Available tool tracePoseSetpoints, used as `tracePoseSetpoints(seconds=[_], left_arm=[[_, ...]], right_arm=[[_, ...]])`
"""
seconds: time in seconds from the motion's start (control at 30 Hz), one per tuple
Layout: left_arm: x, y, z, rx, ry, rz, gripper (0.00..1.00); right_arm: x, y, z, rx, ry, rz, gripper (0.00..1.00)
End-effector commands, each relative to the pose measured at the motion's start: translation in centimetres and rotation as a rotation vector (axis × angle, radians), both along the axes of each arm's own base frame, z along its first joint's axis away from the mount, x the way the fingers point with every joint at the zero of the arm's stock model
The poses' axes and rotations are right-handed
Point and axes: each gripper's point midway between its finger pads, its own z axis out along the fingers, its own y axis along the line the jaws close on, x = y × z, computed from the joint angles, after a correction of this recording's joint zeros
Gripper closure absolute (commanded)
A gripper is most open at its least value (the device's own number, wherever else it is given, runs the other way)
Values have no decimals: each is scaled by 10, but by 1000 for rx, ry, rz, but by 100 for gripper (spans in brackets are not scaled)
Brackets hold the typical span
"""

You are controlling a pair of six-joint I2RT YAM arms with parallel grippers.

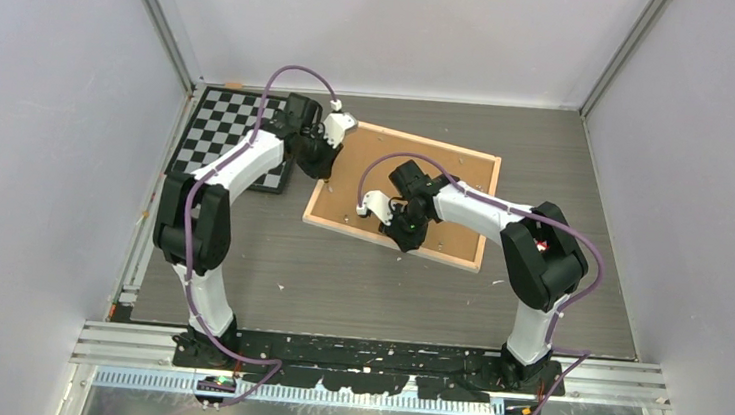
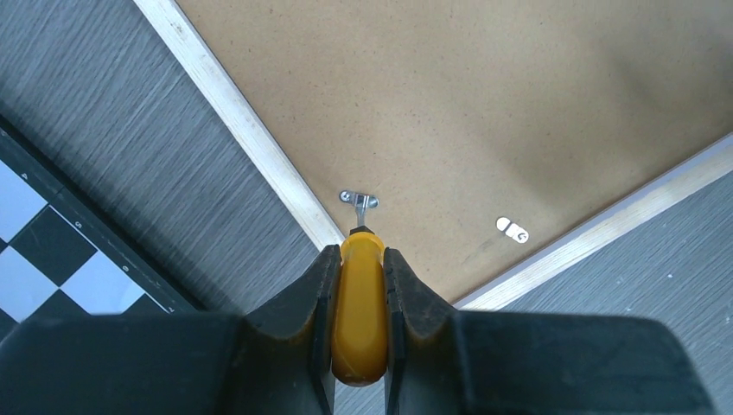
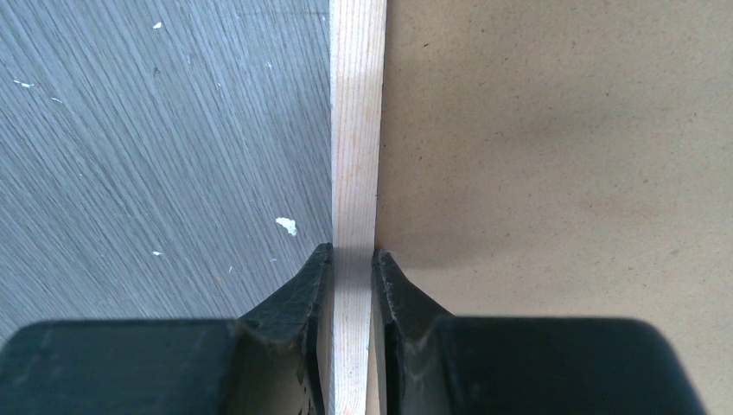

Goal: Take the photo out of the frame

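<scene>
**Frame lying back-up: near rim clamped, tool set to a back clip**

Nearest the arm bases, bare grey surface [image 1: 336,295] runs up to the frame [image 1: 462,176]. The frame lies flat and slightly skewed, back uppermost, just past the middle of the surface.

At about 6 o'clock on the frame, the right arm [image 1: 540,258] reaches in from 4 o'clock. The right jaws are narrow and straddle the pale wood rim [image 3: 356,130], one on its outer face and one on its inner face beside the fibreboard panel [image 3: 553,173].

Farther off, by the frame's corner at about 8 o'clock, the left arm [image 1: 208,204] bends over the rim. The left jaws are closed on a yellow-handled tool [image 2: 361,311]. Its metal tip meets a small metal clip [image 2: 359,200] on the panel just inside the rim. A second pale tab [image 2: 513,230] sits near the adjoining rim.

Farthest, at 10 o'clock on the surface, a checkerboard [image 1: 220,129] lies near the frame without touching it.

The photo is not visible. It is judged to lie under the panel, face down.

Handling, as a judgement:
- **Frame:** it looks stiff and light, and would slide on the smooth surface unless held. The narrow rim is the firm place to grip it.
- **Panel:** it appears thin and would flex, so it is best lifted at an edge once the clips are turned aside.
- **Photo:** as a large print it should be limp, easily creased and marked. It should be taken by a border or corner with a light pinch and drawn out flat.
- **Glazing:** whether any lies beneath cannot be told.
</scene>
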Motion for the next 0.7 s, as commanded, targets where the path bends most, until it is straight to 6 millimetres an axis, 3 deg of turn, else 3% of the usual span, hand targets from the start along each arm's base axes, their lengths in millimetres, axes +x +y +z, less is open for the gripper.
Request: tracePoseSetpoints(seconds=[0.0, 0.4, 0.67], left_arm=[[-10, -21, -12, -90, 68, 9, 100], [0, -21, -17, -85, 58, 35, 100], [0, -26, 0, -111, 50, 18, 100]], right_arm=[[-7, -20, -18, -95, 51, -23, 100], [-9, -22, -17, -102, 59, -22, 100], [-8, -21, -15, -102, 60, -20, 99]])
